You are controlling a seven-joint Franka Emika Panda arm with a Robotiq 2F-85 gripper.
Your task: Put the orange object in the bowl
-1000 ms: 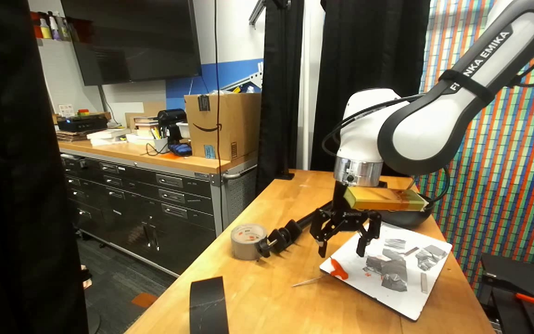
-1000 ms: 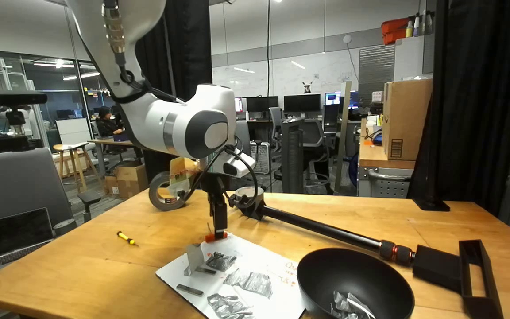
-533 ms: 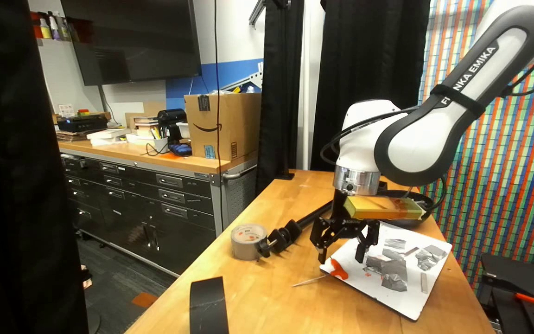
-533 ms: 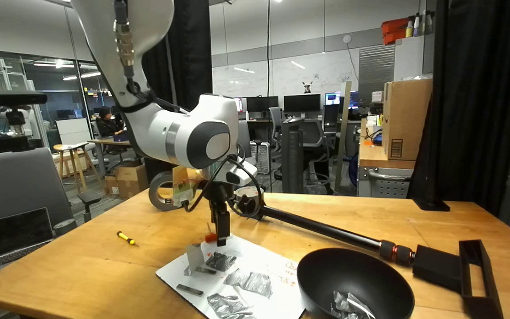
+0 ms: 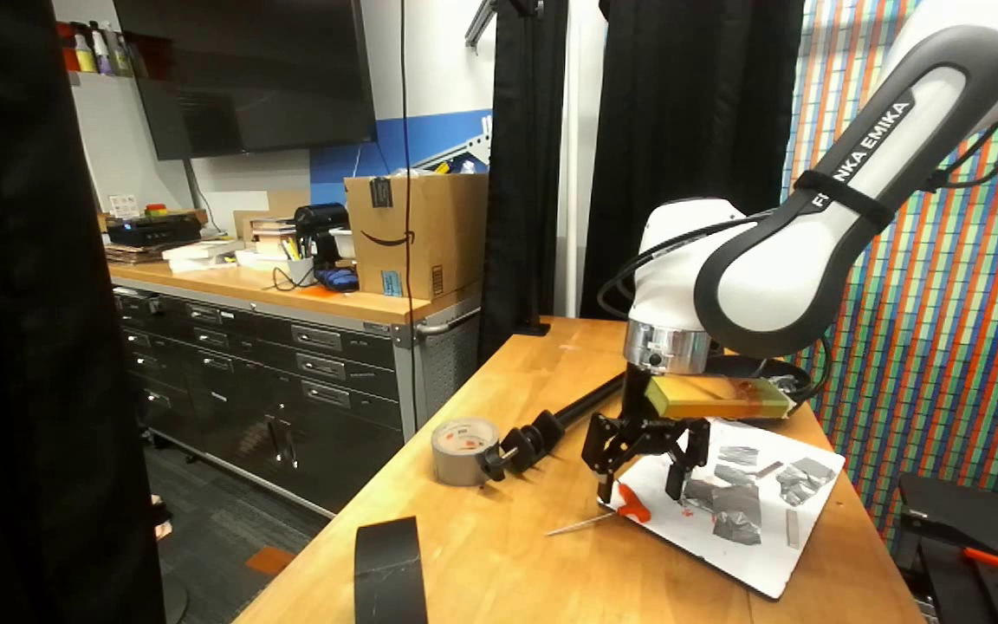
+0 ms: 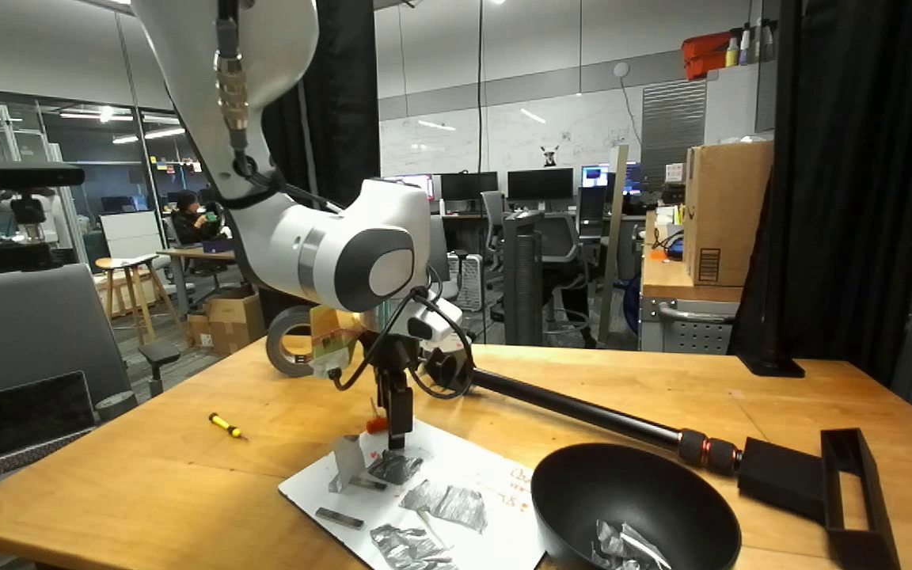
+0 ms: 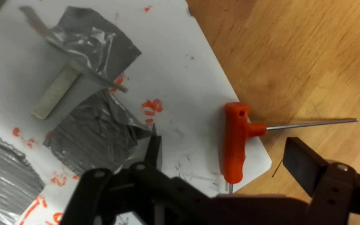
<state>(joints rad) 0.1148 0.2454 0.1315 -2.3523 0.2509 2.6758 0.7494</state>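
Across the table (image 6: 147, 467) we have the board (image 6: 464, 459), the bowl (image 6: 630, 475) just beside it, the gripper (image 5: 640, 496) hanging over the board's corner, spread wide, and there, lying on that very corner, the orange tool (image 7: 234, 147), its thin shaft (image 7: 311, 124) poking out past the edge!

"F…NKA EMIKA" on the arm (image 5: 798, 251), smile arrow (image 5: 391, 243) on box (image 5: 443, 234)

Black curtains (image 5: 694, 147), whiteboard (image 6: 583, 127), dark floor (image 5: 213, 520)
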